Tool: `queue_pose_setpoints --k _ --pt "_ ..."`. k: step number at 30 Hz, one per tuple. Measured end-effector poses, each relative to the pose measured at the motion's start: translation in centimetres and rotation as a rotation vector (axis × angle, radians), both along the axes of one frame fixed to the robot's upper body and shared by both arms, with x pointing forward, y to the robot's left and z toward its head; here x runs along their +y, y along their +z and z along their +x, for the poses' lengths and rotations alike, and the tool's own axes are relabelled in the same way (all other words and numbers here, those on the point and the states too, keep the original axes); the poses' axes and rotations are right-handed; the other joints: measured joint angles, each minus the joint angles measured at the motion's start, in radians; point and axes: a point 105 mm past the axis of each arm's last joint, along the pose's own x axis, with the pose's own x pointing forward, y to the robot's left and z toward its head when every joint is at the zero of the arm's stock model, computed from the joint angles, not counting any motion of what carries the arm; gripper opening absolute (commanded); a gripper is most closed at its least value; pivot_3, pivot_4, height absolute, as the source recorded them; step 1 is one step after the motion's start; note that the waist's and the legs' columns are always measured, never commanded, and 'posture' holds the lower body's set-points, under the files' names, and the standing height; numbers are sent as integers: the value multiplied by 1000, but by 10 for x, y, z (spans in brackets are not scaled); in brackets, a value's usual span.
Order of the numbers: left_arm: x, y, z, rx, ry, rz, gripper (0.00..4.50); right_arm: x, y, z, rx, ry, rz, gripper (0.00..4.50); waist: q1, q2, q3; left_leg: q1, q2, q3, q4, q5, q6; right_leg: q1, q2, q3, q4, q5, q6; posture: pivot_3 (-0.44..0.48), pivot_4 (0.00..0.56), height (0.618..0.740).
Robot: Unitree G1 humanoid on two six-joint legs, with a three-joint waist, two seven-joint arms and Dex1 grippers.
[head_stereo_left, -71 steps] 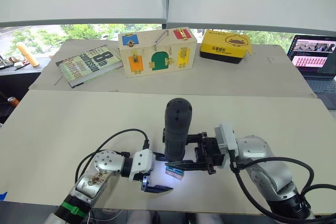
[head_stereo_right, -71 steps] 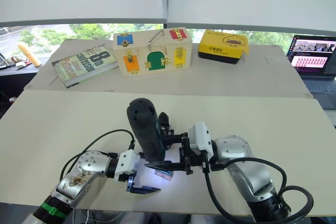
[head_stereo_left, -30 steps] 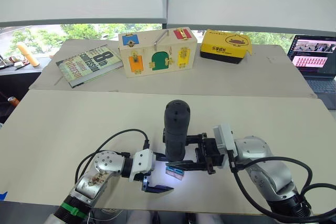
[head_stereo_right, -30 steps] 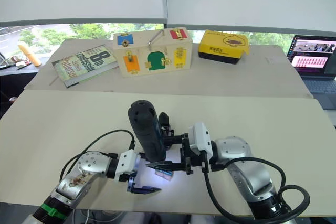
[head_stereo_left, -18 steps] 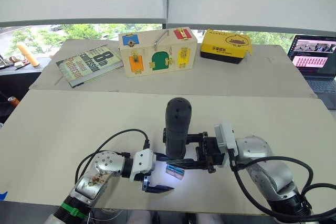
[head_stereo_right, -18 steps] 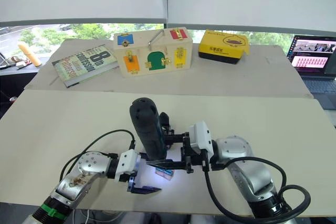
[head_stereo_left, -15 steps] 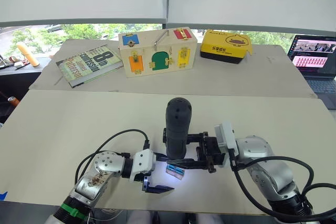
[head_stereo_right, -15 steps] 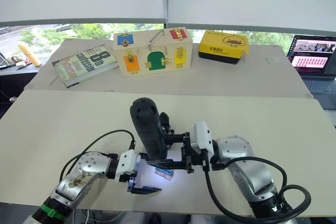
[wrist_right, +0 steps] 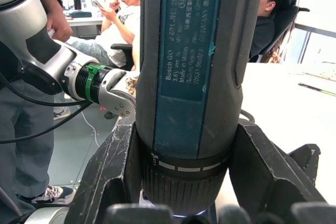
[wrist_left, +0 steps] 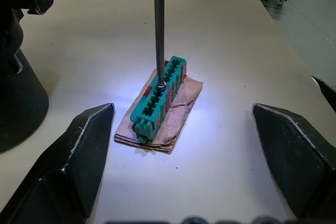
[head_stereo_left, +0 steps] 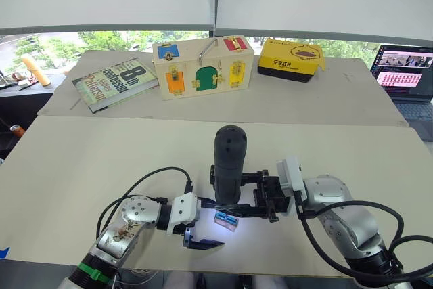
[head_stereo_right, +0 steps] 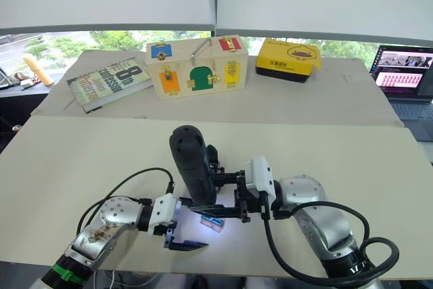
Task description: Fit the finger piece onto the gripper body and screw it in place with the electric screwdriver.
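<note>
Gripping the electric screwdriver upright in the right gripper, both black fingers clamped round the lower end of the thick dark handle, one on the far side and one on the near side. Stands at about the centre of the near table, handle end up, metal bit pointing straight down. Touches, with the bit's tip, the top of a small green ridged block near its middle. Lies lengthwise on a flat tan scrap of cardboard, that block, lit by a bright white patch.

Hovers low over the table at 7 o'clock from the screwdriver: left gripper, spread wide open, fingers well apart, holding nothing, with block and cardboard between and beyond the two tips, touching neither.

Cannot tell the finger piece or the gripper body from the dark shapes close round the screwdriver.

Farther back, on the rear table: at 10 o'clock from the screwdriver a book lying flat; at 12 o'clock a pale wooden latch box with coloured doors; at 1 o'clock a yellow box; at 2 o'clock an open laptop at the edge. Shows seated people behind the arm in the right wrist view.
</note>
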Motion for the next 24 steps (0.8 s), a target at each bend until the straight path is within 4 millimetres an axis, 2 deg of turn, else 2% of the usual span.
queue_pose_setpoints --k 24 --pt "1 -1 0 -6 -2 -3 4432 3 -1 -1 15 7 -1 1922 0 1 -1 1 0 0 0 0 0 0 -1 0 0 0 0 0 150 740"
